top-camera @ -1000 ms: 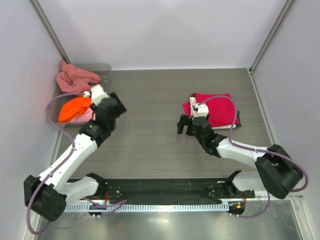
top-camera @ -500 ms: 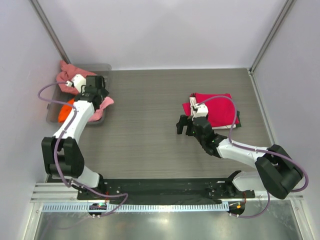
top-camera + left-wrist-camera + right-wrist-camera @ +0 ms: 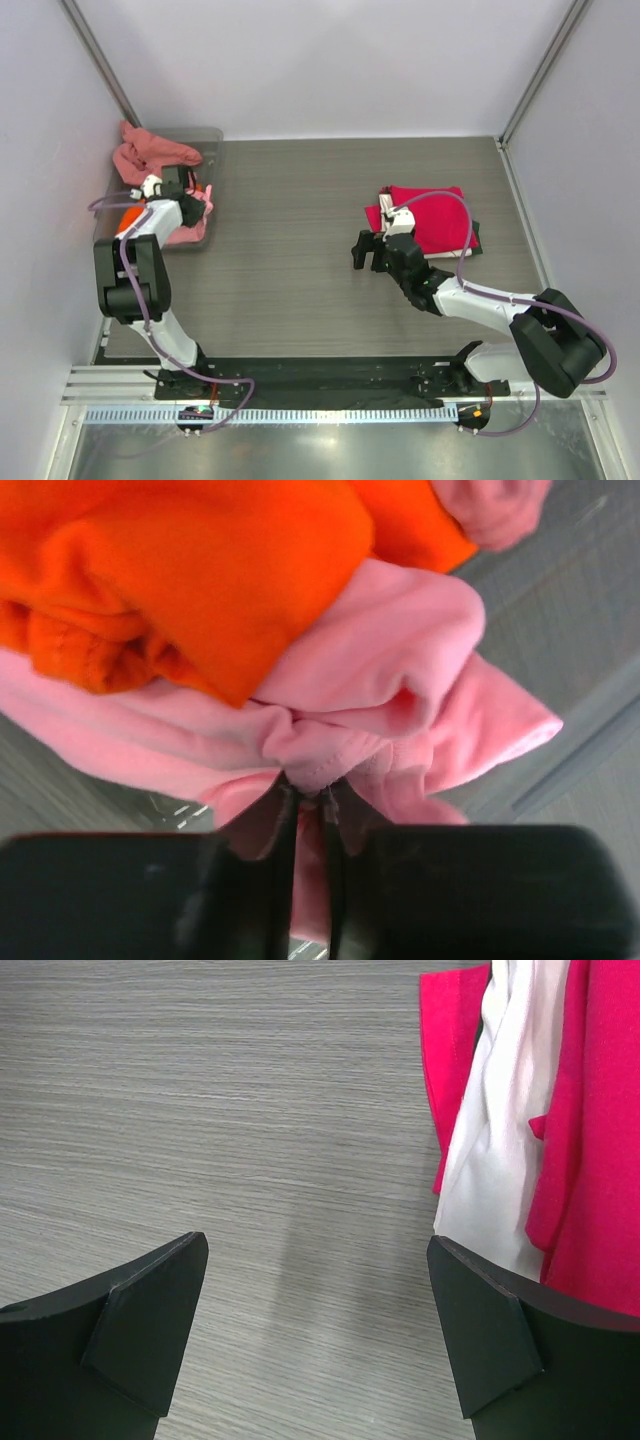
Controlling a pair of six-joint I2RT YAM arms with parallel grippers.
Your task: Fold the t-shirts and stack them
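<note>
A light pink t-shirt (image 3: 400,680) lies bunched in the grey tray (image 3: 212,140) at the far left, under an orange t-shirt (image 3: 200,570). My left gripper (image 3: 312,800) is down in the tray (image 3: 560,780) and is shut on a fold of the light pink t-shirt (image 3: 188,230). A dusty rose t-shirt (image 3: 150,155) hangs over the tray's far corner. On the right lies a folded stack with a crimson red t-shirt (image 3: 435,215) on top, a white one (image 3: 500,1160) under it and a dark edge below. My right gripper (image 3: 320,1250) stands open over bare table just left of the stack.
The orange t-shirt (image 3: 130,218) fills the tray's left side. Frame posts and walls close in the table on the left, right and back. The wood-grain tabletop (image 3: 290,220) runs between the tray and the stack.
My left arm moved left and down from above the tray's right edge into the tray, and its jaws went from open to shut on the light pink t-shirt. The right arm stayed still.
</note>
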